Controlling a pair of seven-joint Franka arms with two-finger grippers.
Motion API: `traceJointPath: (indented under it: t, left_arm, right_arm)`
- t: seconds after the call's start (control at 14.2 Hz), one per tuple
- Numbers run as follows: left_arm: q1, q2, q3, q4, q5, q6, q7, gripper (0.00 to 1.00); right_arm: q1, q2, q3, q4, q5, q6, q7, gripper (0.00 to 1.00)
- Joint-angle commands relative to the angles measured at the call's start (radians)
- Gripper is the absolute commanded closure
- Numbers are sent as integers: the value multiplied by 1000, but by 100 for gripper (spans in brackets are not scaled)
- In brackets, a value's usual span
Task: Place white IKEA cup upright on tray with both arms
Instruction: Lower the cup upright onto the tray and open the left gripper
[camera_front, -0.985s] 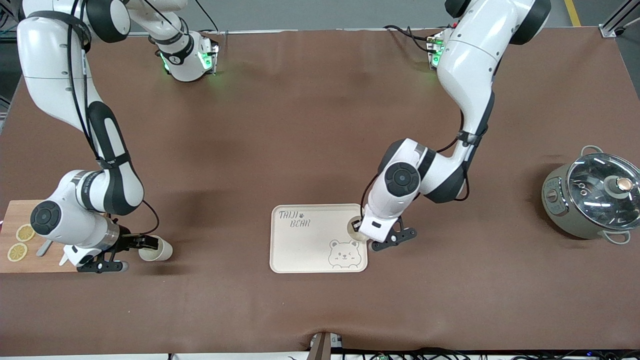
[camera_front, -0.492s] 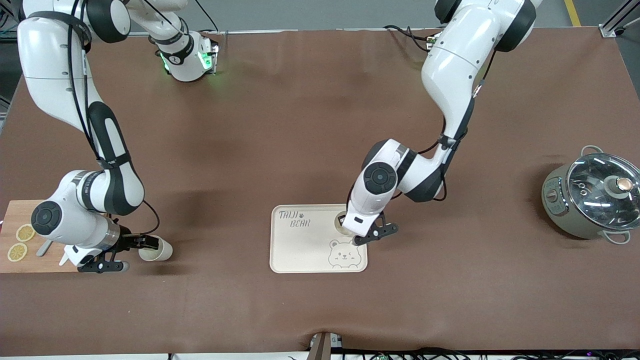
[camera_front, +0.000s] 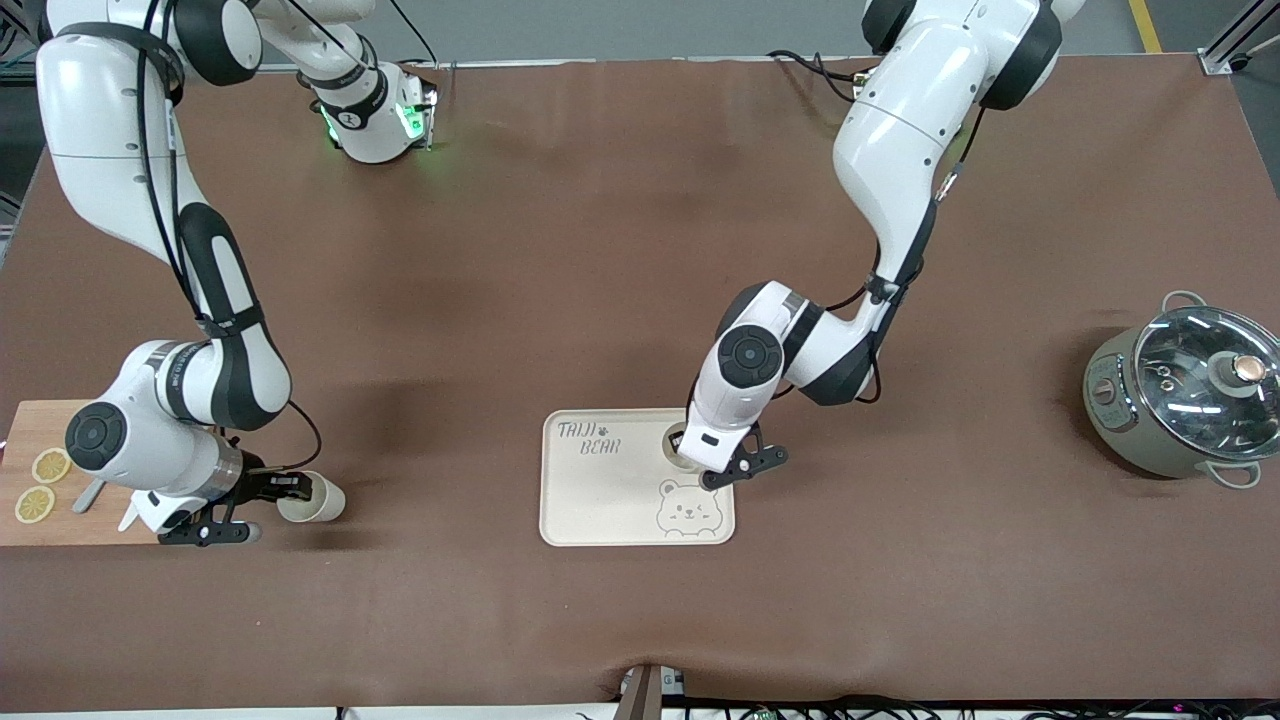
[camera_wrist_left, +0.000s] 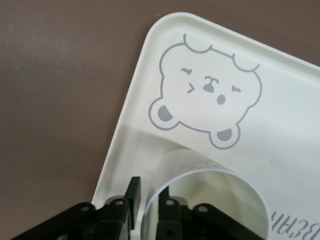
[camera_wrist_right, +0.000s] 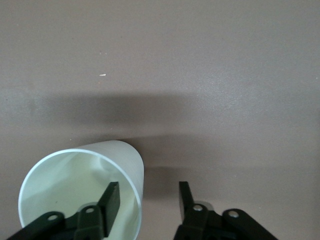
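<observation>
The cream tray (camera_front: 600, 500) with "TAIJI BEAR" lettering and a bear face (camera_front: 688, 508) lies at the table's middle. My left gripper (camera_front: 700, 456) is over the tray's corner toward the left arm's end. It is opening around the rim of a white cup (camera_front: 676, 446) that is upright beside the bear face. In the left wrist view one finger (camera_wrist_left: 133, 195) is outside the rim (camera_wrist_left: 200, 172) and the other is inside. My right gripper (camera_front: 300, 487) is open around the wall of a second white cup (camera_front: 318, 502) on the brown table, with one finger (camera_wrist_right: 111, 200) inside it.
A wooden cutting board (camera_front: 25, 425) with two lemon slices (camera_front: 48, 466) lies at the right arm's end, partly under the right arm. A grey pot with a glass lid (camera_front: 1190, 392) stands at the left arm's end.
My left arm has carried its cup from the tray's edge farther in over the tray, toward the right arm's end. The right arm and its cup have barely moved.
</observation>
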Motion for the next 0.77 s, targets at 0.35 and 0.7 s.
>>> traceJointPath:
  t: [0.35, 0.7]
  left_arm:
    - [-31, -70, 55, 29, -7, -148, -59, 0]
    - [62, -237, 57, 23, -7, -312, 65, 0]
  right_arm:
    - [0, 4, 1, 11, 6, -3, -8, 100]
    - [1, -2, 3, 22, 10, -10, -5, 100]
